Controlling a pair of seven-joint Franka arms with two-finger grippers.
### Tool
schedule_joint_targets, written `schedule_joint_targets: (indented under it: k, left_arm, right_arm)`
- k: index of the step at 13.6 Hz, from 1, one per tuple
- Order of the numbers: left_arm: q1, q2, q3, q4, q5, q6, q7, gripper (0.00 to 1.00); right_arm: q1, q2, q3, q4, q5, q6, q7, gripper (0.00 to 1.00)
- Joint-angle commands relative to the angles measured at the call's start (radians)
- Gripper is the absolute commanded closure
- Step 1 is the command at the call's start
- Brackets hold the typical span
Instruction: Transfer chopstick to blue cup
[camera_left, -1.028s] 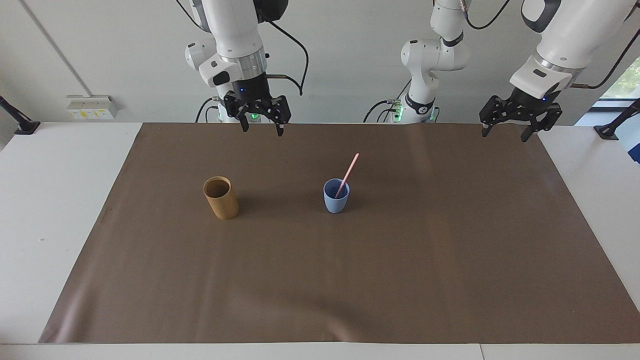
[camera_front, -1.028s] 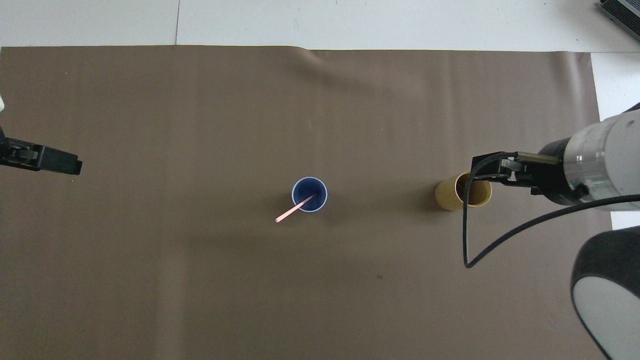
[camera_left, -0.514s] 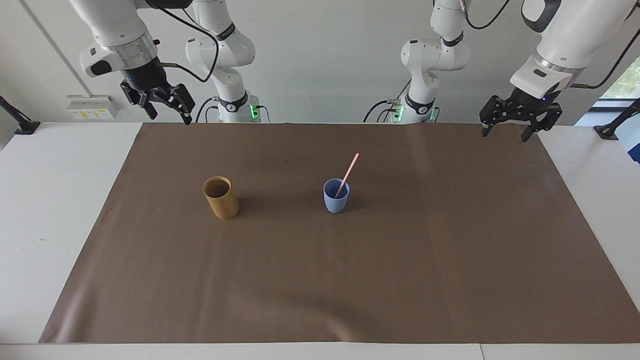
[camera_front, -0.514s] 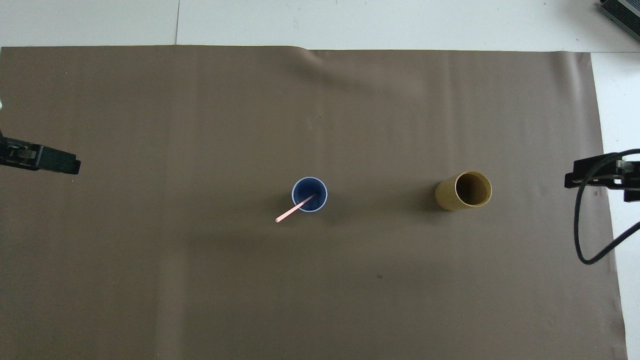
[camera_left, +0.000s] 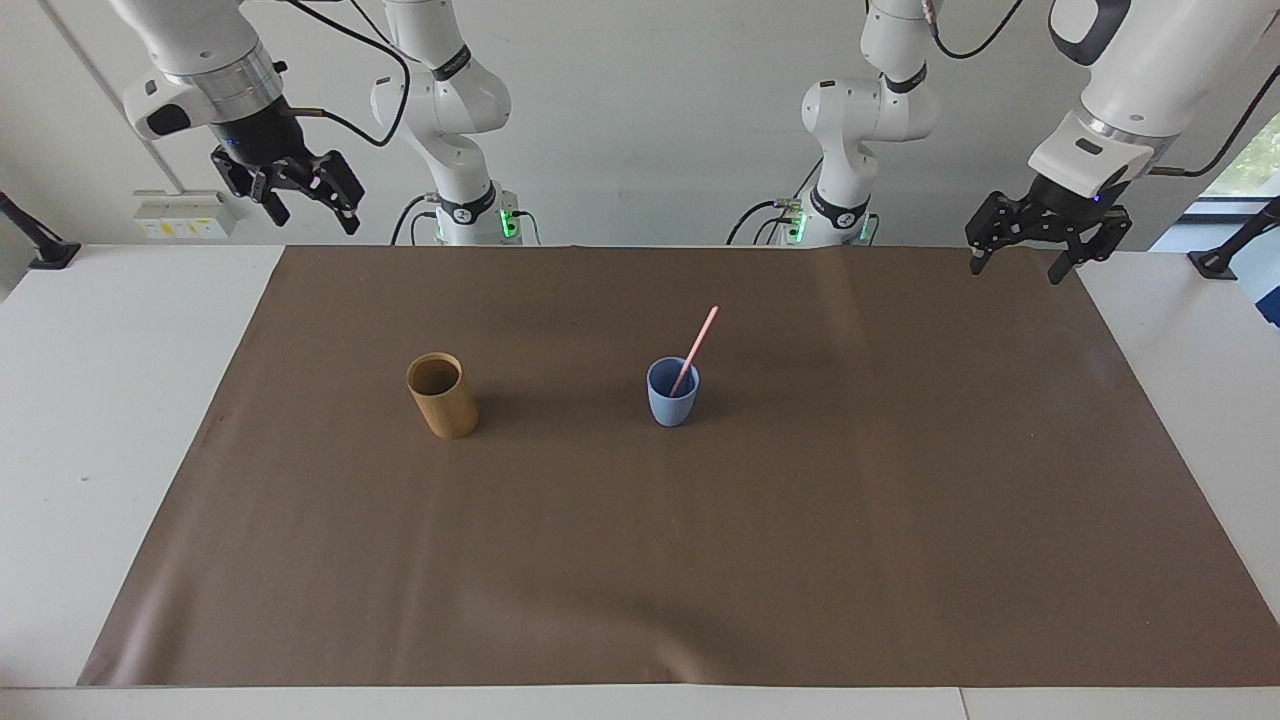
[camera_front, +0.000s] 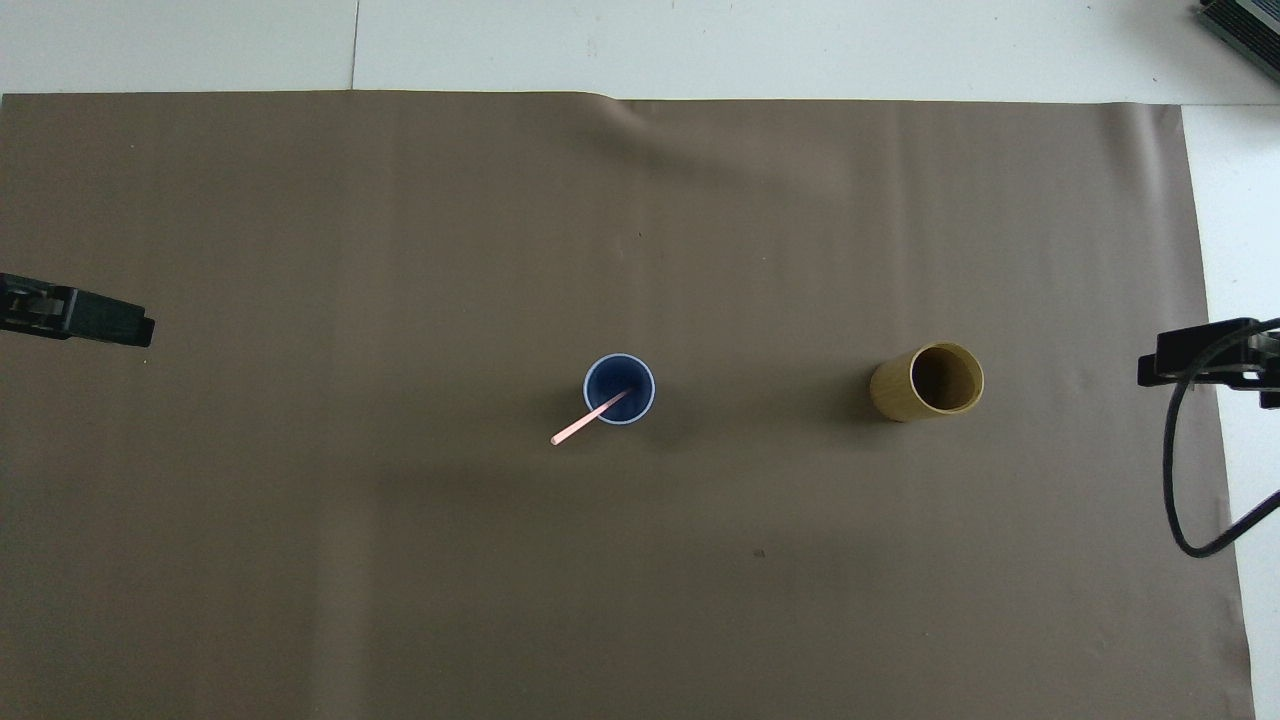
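Two grippers hang raised and empty at the ends of my table, each with its fingers spread wide and nothing between them. My left gripper (camera_left: 1030, 262) hovers over the brown mat near the left arm's end, about midway between the robots' side and the side across from it; my right gripper (camera_left: 303, 208) hovers over the mat near the right arm's end, also about midway.

Well apart from both sets of fingers, near the middle of the mat, stands the blue cup (camera_left: 672, 393), upright. The pink chopstick (camera_left: 695, 350) rests inside it, its lower end down in the cup and its shaft leaning on the rim, its free end tilted toward the robots and toward the left arm's end of the table. About half its length sticks out above the rim.

Beside the blue cup, toward the right arm's end and closer to my right gripper's fingers than to the left's, stands a tan cup (camera_left: 442, 395), upright and apart from everything else. I see nothing inside it.
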Motion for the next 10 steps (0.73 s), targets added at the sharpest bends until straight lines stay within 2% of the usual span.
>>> schedule_joint_targets:
  k: [1, 10]
  left_arm:
    - [0.017, -0.025, -0.012, -0.034, -0.006, 0.022, 0.003, 0.0]
    - [0.016, -0.025, -0.012, -0.035, -0.006, 0.023, 0.002, 0.0]
  right_arm:
    - [-0.003, 0.026, 0.001, 0.054, -0.048, -0.022, -0.055, 0.0]
    - [-0.001, 0.032, 0.021, 0.058, -0.03, 0.002, -0.066, 0.0]
